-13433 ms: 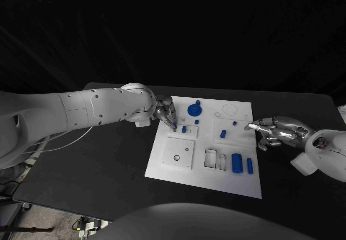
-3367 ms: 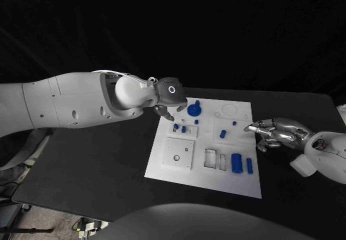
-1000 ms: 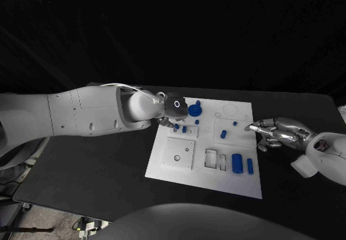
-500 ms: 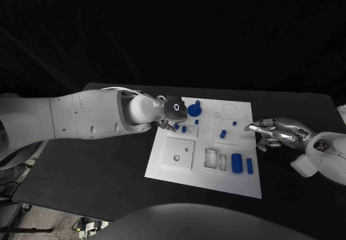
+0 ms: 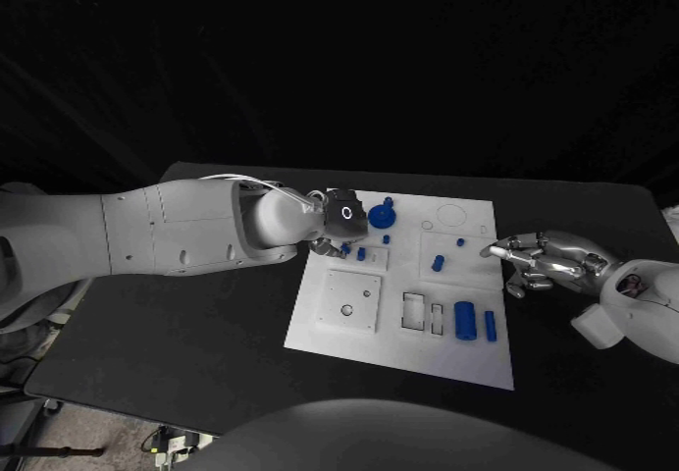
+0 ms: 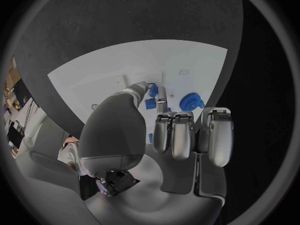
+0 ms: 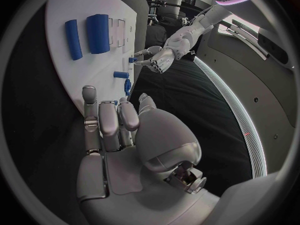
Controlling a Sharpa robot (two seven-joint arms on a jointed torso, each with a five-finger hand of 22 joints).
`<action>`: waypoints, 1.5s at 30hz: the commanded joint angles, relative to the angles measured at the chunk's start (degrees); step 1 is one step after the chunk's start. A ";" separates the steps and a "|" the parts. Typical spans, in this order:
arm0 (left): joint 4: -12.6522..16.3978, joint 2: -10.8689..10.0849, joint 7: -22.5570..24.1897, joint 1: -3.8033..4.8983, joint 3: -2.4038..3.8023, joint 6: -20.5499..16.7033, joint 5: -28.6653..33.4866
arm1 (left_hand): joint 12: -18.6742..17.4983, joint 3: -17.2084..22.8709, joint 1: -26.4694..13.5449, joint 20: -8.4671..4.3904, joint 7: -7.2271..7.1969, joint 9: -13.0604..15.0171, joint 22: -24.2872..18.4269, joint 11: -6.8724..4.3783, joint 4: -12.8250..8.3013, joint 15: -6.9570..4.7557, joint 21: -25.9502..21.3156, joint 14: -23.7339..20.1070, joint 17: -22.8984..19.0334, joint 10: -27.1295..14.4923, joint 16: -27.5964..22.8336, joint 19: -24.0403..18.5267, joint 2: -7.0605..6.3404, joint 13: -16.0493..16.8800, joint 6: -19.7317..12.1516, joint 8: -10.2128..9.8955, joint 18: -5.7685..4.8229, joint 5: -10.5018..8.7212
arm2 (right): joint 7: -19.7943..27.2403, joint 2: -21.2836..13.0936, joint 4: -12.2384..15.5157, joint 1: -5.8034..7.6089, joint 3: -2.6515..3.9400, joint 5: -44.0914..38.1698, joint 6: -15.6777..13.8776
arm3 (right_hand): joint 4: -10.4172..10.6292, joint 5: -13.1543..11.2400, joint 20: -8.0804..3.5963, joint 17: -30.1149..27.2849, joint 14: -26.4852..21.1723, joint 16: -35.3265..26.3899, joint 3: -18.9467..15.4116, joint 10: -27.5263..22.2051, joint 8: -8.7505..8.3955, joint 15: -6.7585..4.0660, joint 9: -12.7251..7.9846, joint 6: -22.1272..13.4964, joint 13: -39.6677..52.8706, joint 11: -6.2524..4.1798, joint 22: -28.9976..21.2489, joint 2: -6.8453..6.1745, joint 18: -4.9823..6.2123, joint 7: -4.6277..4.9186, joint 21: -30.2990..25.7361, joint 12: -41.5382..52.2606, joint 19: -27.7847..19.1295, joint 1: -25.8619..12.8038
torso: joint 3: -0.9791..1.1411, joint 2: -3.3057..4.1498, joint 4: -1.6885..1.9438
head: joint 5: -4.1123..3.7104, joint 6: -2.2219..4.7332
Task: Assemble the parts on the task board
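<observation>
Left hand (image 6: 159, 135) reaches over the near-left corner of the far part of the task board (image 5: 354, 329), its white arm coming in low from the left and its wrist hiding most of the fingers in the head view. From the left wrist view, the thumb stretches forward with its tip at a small blue peg (image 6: 152, 91) standing on the board, while the other fingers curl downward beside it; whether the peg is actually pinched cannot be told. A blue gear-shaped part (image 6: 190, 103) sits just beyond those curled fingers.

Right hand (image 5: 549, 262) hovers at the board's right edge, fingers loosely curled and apart, holding nothing. Near it lie a large blue cylinder (image 5: 466, 321) and a slimmer blue bar (image 5: 491, 326) side by side, with a short blue peg (image 5: 439, 262) further up the board.
</observation>
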 commanded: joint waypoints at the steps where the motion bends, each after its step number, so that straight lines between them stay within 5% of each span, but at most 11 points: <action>1: -0.26 0.30 -0.77 -0.06 0.03 -0.04 -0.67 | 0.13 0.45 0.04 0.38 0.03 1.61 15.10 0.41 -0.07 0.26 0.14 5.95 15.06 5.85 0.14 5.97 -0.45 15.09 -1.37 1.23 -0.88 -0.43 | 0.08 -0.03 0.11 -0.06 -0.01 -0.01 0.96 | 0.20 0.27 0.15 0.04 -0.28 0.21 0.23 -0.30 -0.33 0.00 -0.06 0.39 0.06 -0.04 2.85 0.04 0.31 0.09 -0.02 0.11 -0.26 -0.20 | 0.00 0.01 -0.01 | 0.02 0.01; 31: -1.32 0.99 -0.71 -0.52 0.03 -1.17 0.10 | 0.13 2.60 -1.11 0.42 0.18 7.20 15.02 0.48 0.45 0.33 -0.09 5.95 15.06 5.85 0.14 5.82 1.03 15.09 -3.56 5.99 -0.82 -1.32 | 0.21 0.12 -0.27 -0.90 -0.01 0.24 1.03 | -0.11 0.84 0.15 0.11 -0.14 0.35 0.64 -0.28 -0.40 -0.03 -0.16 0.49 0.06 -0.08 2.88 0.07 0.31 0.14 0.07 0.19 -0.21 0.27 | 0.01 -0.02 0.00 | 0.07 0.01; 45: -1.69 1.39 -0.51 -0.65 0.03 -0.83 -0.11 | 0.13 6.09 -1.45 0.51 -0.48 9.46 14.87 0.57 0.09 0.41 -0.55 5.95 15.06 5.85 0.14 5.51 2.83 15.09 -4.46 7.50 -0.71 -2.10 | 0.25 0.22 -0.09 -0.92 0.00 0.71 1.24 | -0.32 1.18 0.14 0.10 -0.14 0.39 0.89 -0.42 -0.44 -0.05 -0.22 0.56 -0.07 -0.09 2.87 0.06 0.34 0.17 0.03 0.13 -0.26 0.55 | 0.02 0.01 -0.02 | 0.11 0.01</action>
